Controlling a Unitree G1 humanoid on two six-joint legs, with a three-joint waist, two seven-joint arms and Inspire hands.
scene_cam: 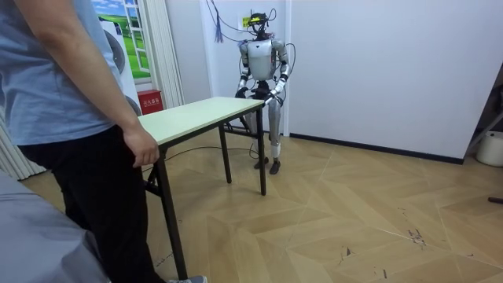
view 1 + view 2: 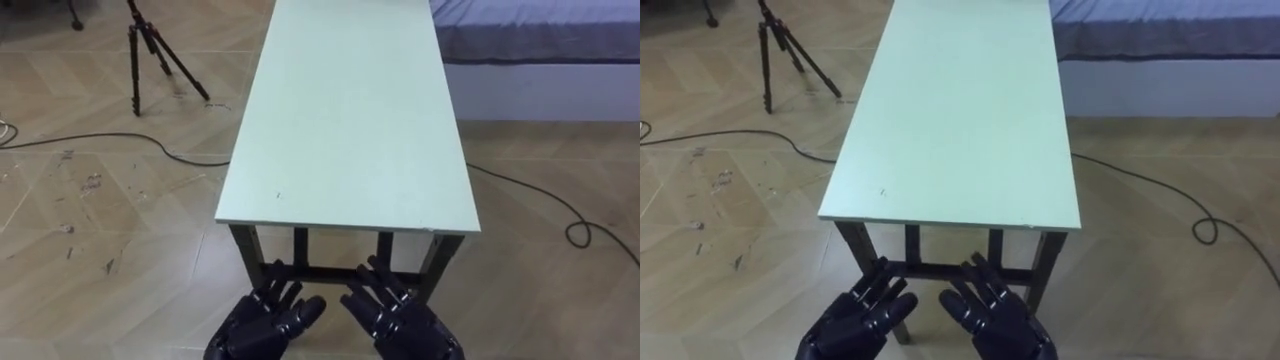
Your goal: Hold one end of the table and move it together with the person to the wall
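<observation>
Two robot hands show low in the eye views, side by side and close together, without touching each other. The left robot hand (image 2: 262,325) has its fingers straight and fanned out, and it holds nothing. The right robot hand (image 2: 402,322) is the same, spread and empty. The fingertips of both point toward the near short edge of the tabletop (image 2: 350,130) and stop just short of it, with no contact seen. In these views the fingers overlap the dark frame (image 2: 340,270) under that edge.

The tabletop is pale green, long and narrow, and runs straight away from the robot. It stands on a wooden floor (image 2: 90,220). A tripod (image 2: 150,50) stands on the floor beyond it to the left. A bed (image 2: 540,45) lies to the right, near the far corner.

In the room view the robot stands upright at one short end, close to a white wall (image 1: 377,63). A person (image 1: 71,118) stands at the opposite end. The person's hand (image 1: 141,149) is at the tabletop's edge; I cannot tell whether it grips.
</observation>
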